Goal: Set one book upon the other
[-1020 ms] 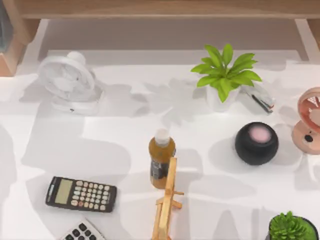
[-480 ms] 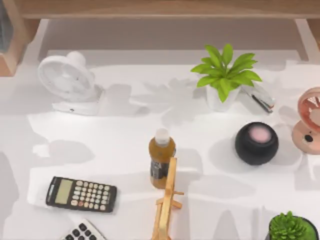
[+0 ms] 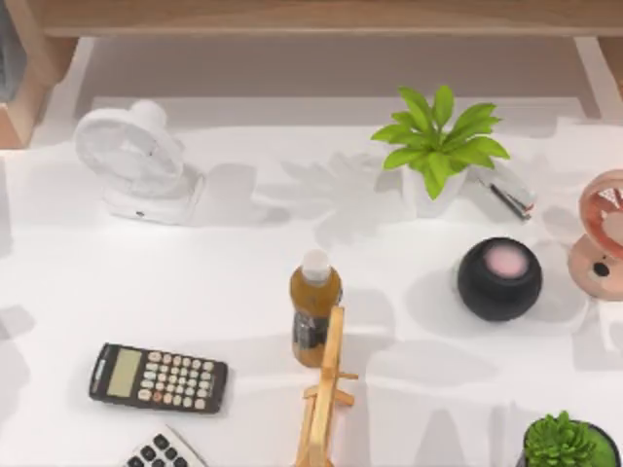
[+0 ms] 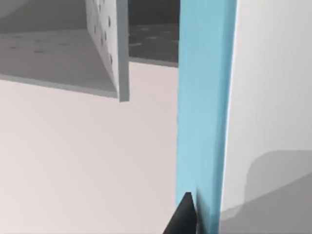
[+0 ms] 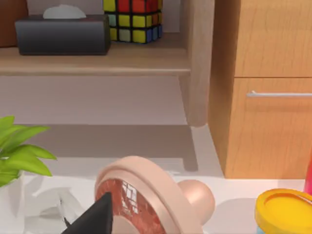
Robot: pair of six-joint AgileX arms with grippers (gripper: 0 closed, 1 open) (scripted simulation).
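Note:
The books are out of view on the white table (image 3: 234, 282) in the top view. In the left wrist view a dark part of my left gripper (image 4: 183, 218) shows beside a tall light blue strip (image 4: 204, 112); I cannot tell what the strip is. Grey perforated panels (image 4: 109, 44) stand beyond it. In the right wrist view a dark part of my right gripper (image 5: 92, 218) sits in front of a pink fan (image 5: 146, 195), below a wooden shelf (image 5: 97, 61).
A white fan (image 3: 136, 161) stands back left and a calculator (image 3: 158, 377) lies front left. A bottle (image 3: 314, 306) and wooden stand (image 3: 324, 399) are in the middle. A leafy plant (image 3: 438, 146), black speaker (image 3: 499, 278) and pink fan (image 3: 604, 238) are on the right.
The broad shadow over the table's left side has drawn back toward the left edge. None of the objects on the table has moved.

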